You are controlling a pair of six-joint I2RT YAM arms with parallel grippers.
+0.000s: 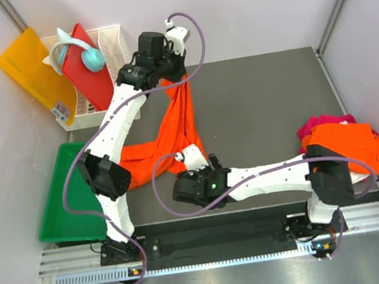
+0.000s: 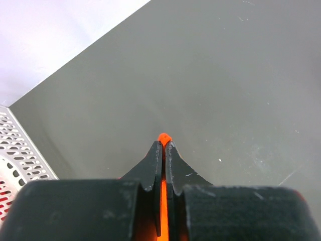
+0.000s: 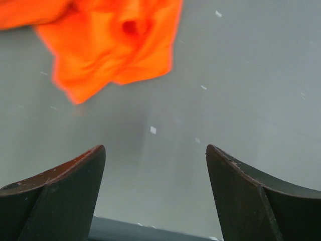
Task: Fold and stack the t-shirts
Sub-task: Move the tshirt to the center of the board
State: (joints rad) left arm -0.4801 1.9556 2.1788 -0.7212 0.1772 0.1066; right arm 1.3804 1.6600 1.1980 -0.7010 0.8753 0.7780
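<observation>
A dark grey table (image 1: 262, 103) fills the work cell, the two arms reaching across it. One orange t-shirt (image 1: 173, 126) hangs in a long drape from the far left of the table down to a crumpled heap at its near left edge. At the right edge lies a pile: a second orange t-shirt (image 1: 345, 145) on top of a magenta-pink t-shirt (image 1: 324, 123). A green tray (image 1: 60, 202) sits off the table's left side. Behind it a white basket (image 1: 115, 43) holds a red board (image 1: 91, 71), with a yellow sheet (image 1: 27, 69) beside it. The left gripper (image 2: 164, 143), raised over the far left, is clamped tight on a fold of the draped shirt. The right gripper (image 3: 155, 150) hovers low over bare table near the shirt's crumpled end, jaws wide and holding nothing.
</observation>
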